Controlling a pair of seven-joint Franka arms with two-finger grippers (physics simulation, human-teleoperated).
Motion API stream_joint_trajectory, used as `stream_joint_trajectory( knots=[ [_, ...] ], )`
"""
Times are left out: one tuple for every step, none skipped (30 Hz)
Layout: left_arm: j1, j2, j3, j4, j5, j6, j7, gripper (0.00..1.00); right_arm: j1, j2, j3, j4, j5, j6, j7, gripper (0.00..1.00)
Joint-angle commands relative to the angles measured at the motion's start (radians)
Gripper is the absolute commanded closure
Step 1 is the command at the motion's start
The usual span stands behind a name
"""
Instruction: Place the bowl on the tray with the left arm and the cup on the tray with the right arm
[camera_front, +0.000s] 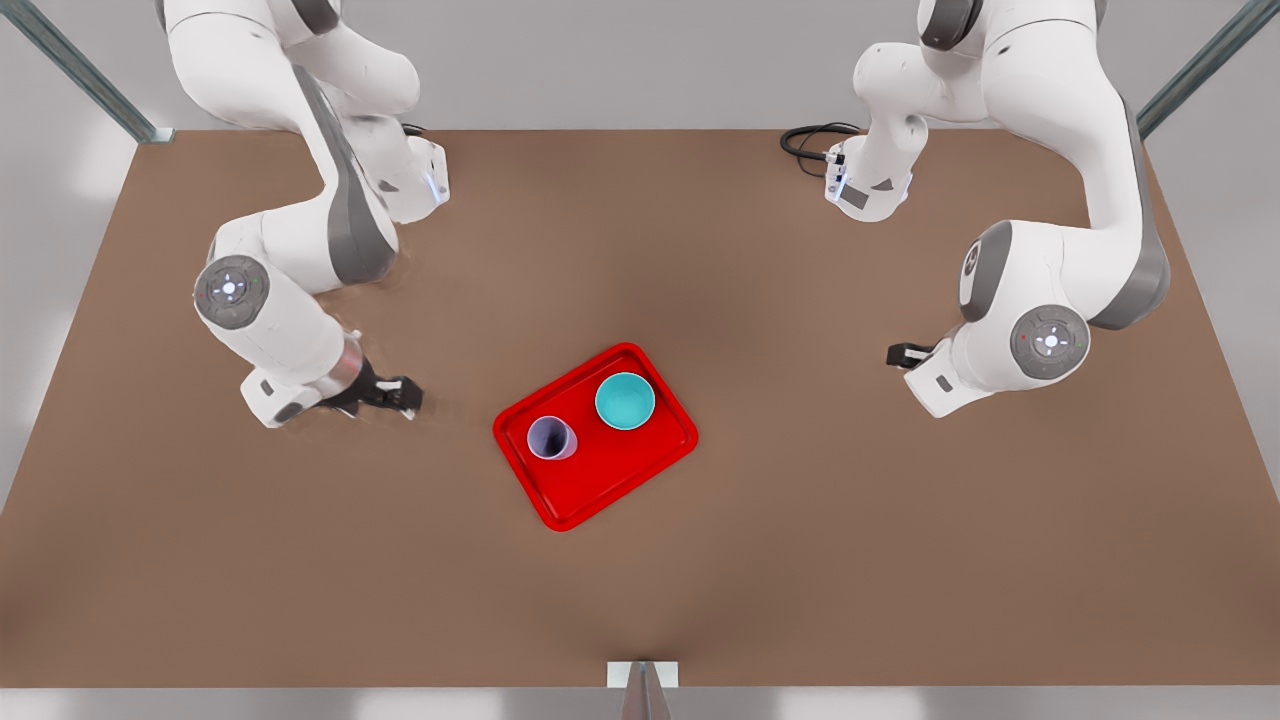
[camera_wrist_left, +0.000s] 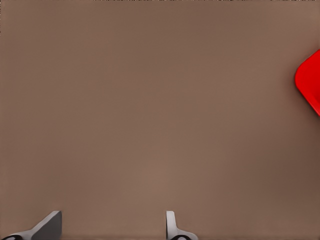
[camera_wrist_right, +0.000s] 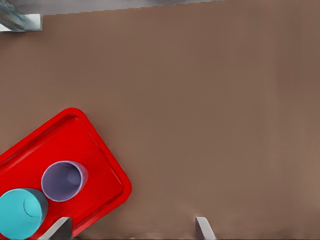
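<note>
Front view: the turquoise bowl (camera_front: 625, 401) and the lavender cup (camera_front: 551, 438) both stand upright inside the red tray (camera_front: 600, 480), near the middle of the surface (camera_front: 800, 550). The cup is toward the front view's left and the bowl toward its right, close together but apart. Judgement: both placements look done and nothing is left to carry. The next move calls only for keeping both arms clear of the tray so that neither vessel is knocked.

The right hand (camera_front: 400, 393) sits low over the surface just off the tray's left end in this view, forearm angled down toward it. The left hand (camera_front: 900, 354) is well apart from the tray on the front view's right, elbow folded.

Left wrist view: the left hand (camera_wrist_left: 111, 232) has its fingers spread wide with nothing between them. Bare surface lies below, and only a corner of the tray (camera_wrist_left: 311, 80) shows at the edge.

Right wrist view: the right hand (camera_wrist_right: 132, 232) is likewise spread wide and empty. The tray (camera_wrist_right: 65, 135) is near, with the cup (camera_wrist_right: 63, 180) and bowl (camera_wrist_right: 20, 212) side by side on it.
</note>
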Motion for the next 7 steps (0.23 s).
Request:
stream_joint_trajectory(
  knots=[
    [-0.001, -0.002, 0.0, 0.001, 0.0, 0.0, -0.004, 0.0, -0.03, -0.027, 0.0, 0.005, 0.007, -0.039, -0.04, 0.0],
    [-0.001, 0.0, -0.002, 0.004, -0.008, 0.002, -0.01, 0.0, -0.102, -0.092, 0.0, 0.001, 0.051, -0.118, -0.111, 0.0],
    [-0.003, 0.003, -0.006, 0.005, -0.002, 0.0, -0.021, 0.0, -0.105, -0.132, -0.01, -0.01, 0.05, -0.174, -0.111, 0.0],
    [-0.003, 0.003, -0.006, 0.013, -0.011, 0.0, -0.02, 0.0, -0.09, -0.093, -0.067, 0.034, 0.036, -0.239, -0.111, 0.0],
    [-0.003, 0.003, -0.008, 0.019, -0.014, -0.002, -0.02, 0.0, -0.091, -0.056, -0.069, 0.076, 0.01, -0.254, -0.111, 0.0],
    [-0.003, 0.003, -0.008, 0.019, -0.012, -0.002, -0.02, 0.0, -0.09, 0.018, -0.07, 0.182, 0.005, -0.311, -0.109, 0.0],
    [-0.003, 0.003, -0.008, 0.019, -0.014, -0.003, -0.02, 0.0, -0.081, 0.019, -0.07, 0.182, 0.004, -0.303, -0.104, 0.0]
  ],
)
